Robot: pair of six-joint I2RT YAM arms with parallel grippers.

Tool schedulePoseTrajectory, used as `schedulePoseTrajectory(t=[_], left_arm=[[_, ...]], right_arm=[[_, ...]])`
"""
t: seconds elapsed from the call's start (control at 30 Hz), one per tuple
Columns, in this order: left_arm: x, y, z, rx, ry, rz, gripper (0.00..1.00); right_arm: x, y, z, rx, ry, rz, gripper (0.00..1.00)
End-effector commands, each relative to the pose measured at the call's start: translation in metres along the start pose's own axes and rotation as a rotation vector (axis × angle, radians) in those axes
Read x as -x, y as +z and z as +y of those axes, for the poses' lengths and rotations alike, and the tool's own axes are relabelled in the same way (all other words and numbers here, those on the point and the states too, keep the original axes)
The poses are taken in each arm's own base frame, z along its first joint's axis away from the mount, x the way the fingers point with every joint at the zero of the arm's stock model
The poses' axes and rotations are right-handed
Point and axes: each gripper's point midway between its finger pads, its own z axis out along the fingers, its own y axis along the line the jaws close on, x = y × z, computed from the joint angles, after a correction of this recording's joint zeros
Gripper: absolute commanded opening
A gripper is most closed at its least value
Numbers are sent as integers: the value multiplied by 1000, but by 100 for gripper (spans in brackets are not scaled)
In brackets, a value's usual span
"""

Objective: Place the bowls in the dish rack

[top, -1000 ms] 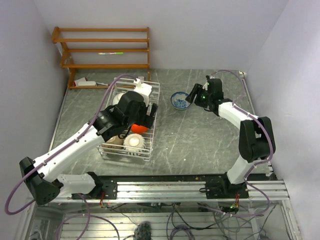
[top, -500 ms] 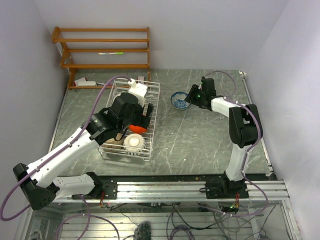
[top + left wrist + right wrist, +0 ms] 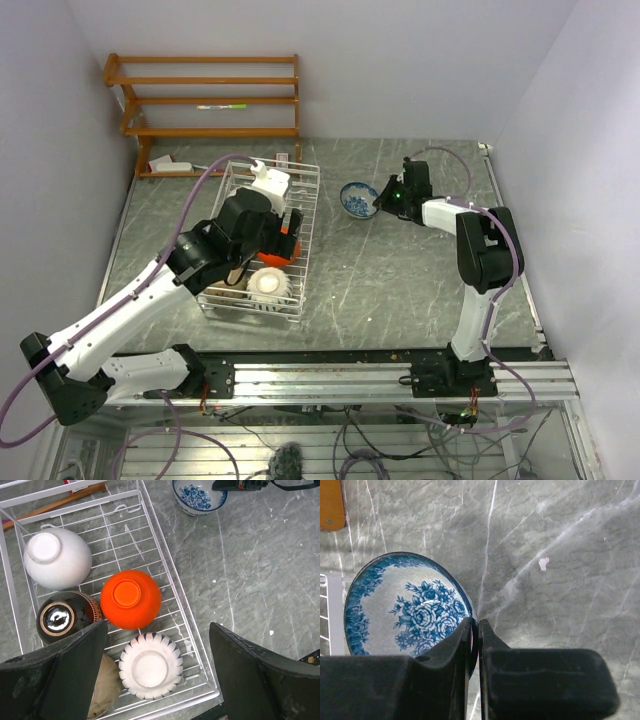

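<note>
Now right hand (image 3: 475,627) pinches blue bowl (image 3: 405,605) rim.

One fixed overhead view, two wrist views
The top camera looks down from high behind the near edge over the whole table (image 3: 400,290). The left wrist camera faces straight down on the dish rack (image 3: 120,530), with the blue-patterned bowl (image 3: 199,497) at its upper edge (the right wrist camera sees that bowl close up)

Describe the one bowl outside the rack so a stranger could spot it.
On the grey marbled table, look just right of the white wire dish rack. An upright bowl is there, its rim pinched by the right gripper. It alone has blue flowers on white; the other bowls sit in the rack.
</note>
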Motion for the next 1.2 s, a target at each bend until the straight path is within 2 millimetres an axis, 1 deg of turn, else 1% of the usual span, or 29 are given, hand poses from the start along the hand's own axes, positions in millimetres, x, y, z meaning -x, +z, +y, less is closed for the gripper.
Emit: schedulePoseTrajectory(t=[0.0,0.03,0.1,0.2,0.23,0.27,0.3,0.4,0.53,0.63,0.67,0.73,0.83,0.97,1.03,1.17], left_arm=[[9,-6,2,5,-30,-48,93],[9,-7,2,2,-32,-51,93],[11,-10,2,-3,-39,-64,94],[16,-13,2,-13,-55,-88,95],[17,-14,1,-19,-60,-95,96],[20,-16,-1,-28,-71,-103,100],[21,-17,-3,-40,-77,-110,99],[29,-22,-12,-96,-108,-139,99],[41,-26,-26,-176,-178,-189,99],[44,-22,-39,-232,-235,-192,99],[44,-20,-43,-245,-249,-188,99],[45,-16,-50,-272,-274,-184,99],[52,-11,-55,-287,-304,-199,99],[63,-8,-61,-322,-325,-253,99],[68,-6,-66,-348,-326,-277,99],[76,0,-72,-369,-335,-310,99]], right_arm=[[1,4,0,67,38,-22,4],[0,3,3,101,39,-24,0],[-2,0,9,172,57,-29,0],[-1,-17,23,355,117,-36,0],[2,-24,29,418,165,-38,0],[-1,-32,33,485,190,-42,0],[-1,-43,41,565,208,-31,0],[3,-71,62,736,252,-31,0],[9,-111,86,902,273,-52,0],[15,-141,101,1003,299,-64,0],[17,-151,107,1032,311,-62,0],[20,-165,116,1067,302,-74,0],[21,-178,132,1083,278,-83,0],[17,-196,162,1130,253,-69,0],[12,-201,175,1139,248,-56,0],[5,-204,194,1144,236,-40,0]])
